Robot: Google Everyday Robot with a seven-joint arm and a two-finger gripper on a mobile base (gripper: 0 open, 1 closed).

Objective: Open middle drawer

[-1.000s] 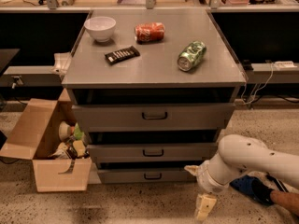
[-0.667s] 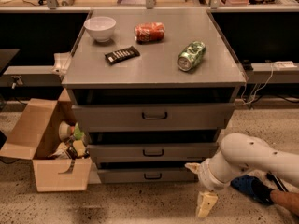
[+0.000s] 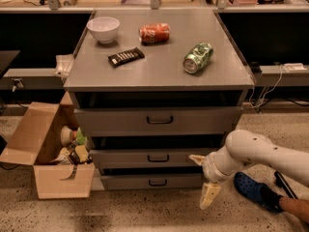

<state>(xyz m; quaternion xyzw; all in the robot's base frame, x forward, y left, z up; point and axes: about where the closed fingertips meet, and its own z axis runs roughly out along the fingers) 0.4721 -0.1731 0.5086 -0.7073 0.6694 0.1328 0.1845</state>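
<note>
The grey cabinet has three drawer fronts stacked. The middle drawer is the one between the taller top front and the shorter bottom front, and its small dark bar handle sits at centre. It looks shut. My gripper is low at the right of the cabinet, on a white arm coming from the right. It is open and empty. Its upper fingertip lies level with the middle drawer's front, to the right of the handle. Its lower fingertip hangs near the floor.
The cabinet top holds a white bowl, a red can, a green can and a dark bar. An open cardboard box of items stands at the left. A blue shoe is on the floor at the right.
My gripper has moved a little toward the cabinet, and its upper finger now sits level with the middle drawer's front. The drawers have not moved.
</note>
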